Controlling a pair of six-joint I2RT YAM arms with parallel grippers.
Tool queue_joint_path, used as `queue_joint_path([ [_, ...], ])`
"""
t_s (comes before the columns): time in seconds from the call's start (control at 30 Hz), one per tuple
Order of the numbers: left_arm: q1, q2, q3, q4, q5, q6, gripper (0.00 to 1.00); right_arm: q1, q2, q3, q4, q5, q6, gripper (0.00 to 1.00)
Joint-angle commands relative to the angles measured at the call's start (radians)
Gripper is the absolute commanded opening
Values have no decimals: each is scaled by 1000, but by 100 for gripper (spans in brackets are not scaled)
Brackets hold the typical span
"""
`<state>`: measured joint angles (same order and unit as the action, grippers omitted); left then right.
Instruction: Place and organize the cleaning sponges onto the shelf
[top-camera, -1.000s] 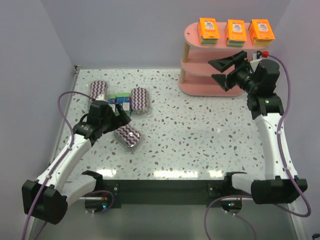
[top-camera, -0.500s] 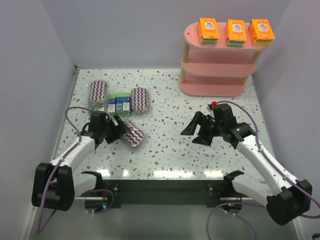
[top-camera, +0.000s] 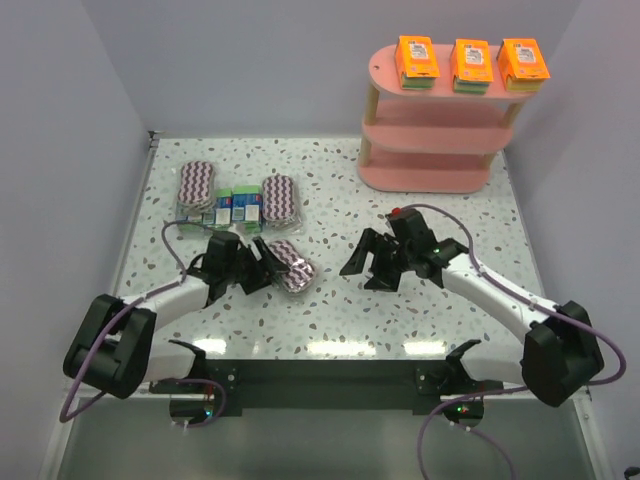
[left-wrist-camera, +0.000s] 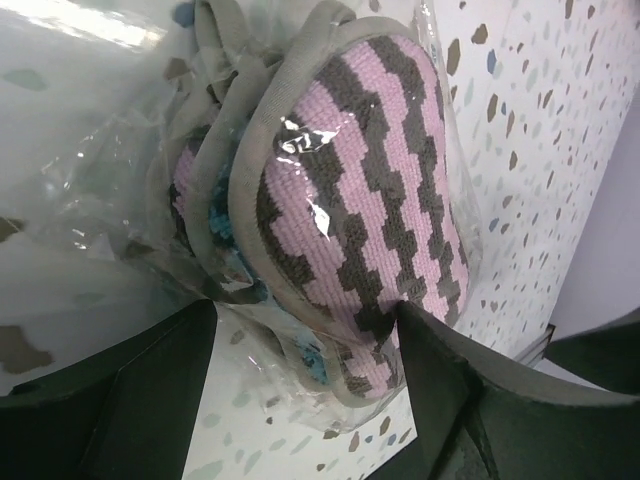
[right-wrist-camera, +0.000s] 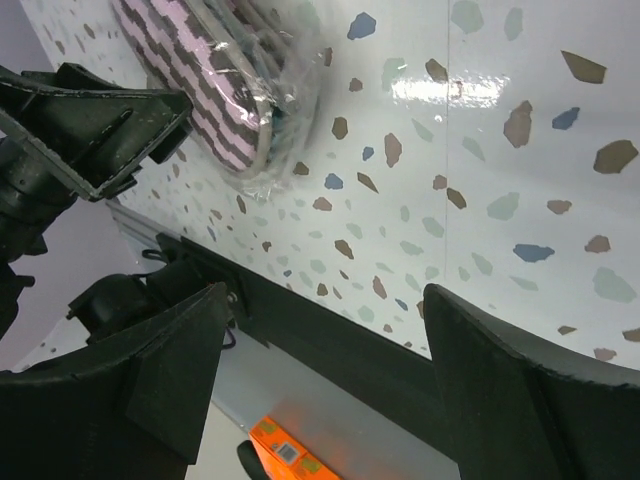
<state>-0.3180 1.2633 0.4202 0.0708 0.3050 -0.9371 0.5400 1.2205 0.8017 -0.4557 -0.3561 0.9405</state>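
The pink shelf (top-camera: 430, 135) stands at the back right, with three orange packs (top-camera: 472, 62) in a row on its top tier. My left gripper (top-camera: 270, 266) (left-wrist-camera: 305, 315) is shut on one purple zigzag pack (top-camera: 294, 268) (left-wrist-camera: 370, 200), which is tilted on its edge low over the table, its wrap crumpled between the fingers. Two more purple packs (top-camera: 197, 187) (top-camera: 279, 198) flank the blue-green boxes (top-camera: 238, 205) at the back left. My right gripper (top-camera: 357, 272) (right-wrist-camera: 325, 295) is open and holds nothing. It sits just right of the held pack (right-wrist-camera: 220, 90) and faces it.
The shelf's middle and bottom tiers hold nothing. The black front rail (right-wrist-camera: 330, 350) runs along the near table edge between my arm bases. Grey walls close in the left, back and right sides.
My left gripper has carried the purple pack rightward toward the table's middle. My right arm has come down from the shelf and swung left until it is close to the pack.
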Motion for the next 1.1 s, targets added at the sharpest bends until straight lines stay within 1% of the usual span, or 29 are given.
queue_joint_path([
  [0.0, -70, 54, 49, 141, 8, -92, 78, 43, 54, -2, 141, 37, 58, 82],
  [0.1, -104, 93, 72, 173, 6, -115, 78, 55, 102, -22, 213, 43, 119, 82],
  [0.2, -108, 120, 95, 176, 14, -115, 78, 64, 168, -36, 300, 26, 168, 82],
  [0.4, -112, 176, 141, 162, 32, -83, 78, 90, 328, 11, 409, 6, 228, 81],
  [0.47, -112, 191, 146, 164, 43, -81, 78, 92, 355, 8, 433, 25, 268, 80],
  [0.5, -112, 196, 146, 164, 46, -80, 78, 92, 376, -5, 478, 34, 286, 79],
  [0.57, -110, 199, 143, 164, 51, -78, 78, 92, 398, -21, 528, 39, 340, 75],
  [0.6, -112, 197, 140, 164, 51, -77, 77, 92, 410, -32, 573, 37, 357, 71],
  [0.63, -112, 199, 137, 164, 54, -77, 78, 92, 436, -38, 594, 34, 372, 62],
  [0.7, -112, 196, 132, 164, 59, -74, 78, 92, 459, -53, 632, 23, 400, 52],
  [0.73, -112, 193, 132, 161, 60, -72, 78, 92, 470, -61, 638, 20, 408, 42],
  [0.8, -112, 179, 138, 136, 60, -66, 77, 92, 456, -96, 653, 31, 415, 29],
  [0.83, -113, 154, 152, 103, 56, -54, 78, 91, 435, -108, 655, 32, 420, 20],
  [0.87, -113, 140, 160, 103, 48, -46, 78, 87, 421, -117, 654, 34, 420, 16],
  [0.9, -110, 124, 167, 65, 34, -40, 78, 80, 409, -139, 649, 32, 420, 11],
  [0.93, -110, 108, 187, 41, 25, -23, 79, 75, 396, -151, 649, 34, 425, 1],
  [1.03, -105, 53, 232, -58, -7, 0, 82, 31, 335, -205, 660, 5, 434, 0],
  [1.07, -102, 27, 244, -116, -10, 10, 82, 15, 291, -223, 670, -7, 443, 0],
])
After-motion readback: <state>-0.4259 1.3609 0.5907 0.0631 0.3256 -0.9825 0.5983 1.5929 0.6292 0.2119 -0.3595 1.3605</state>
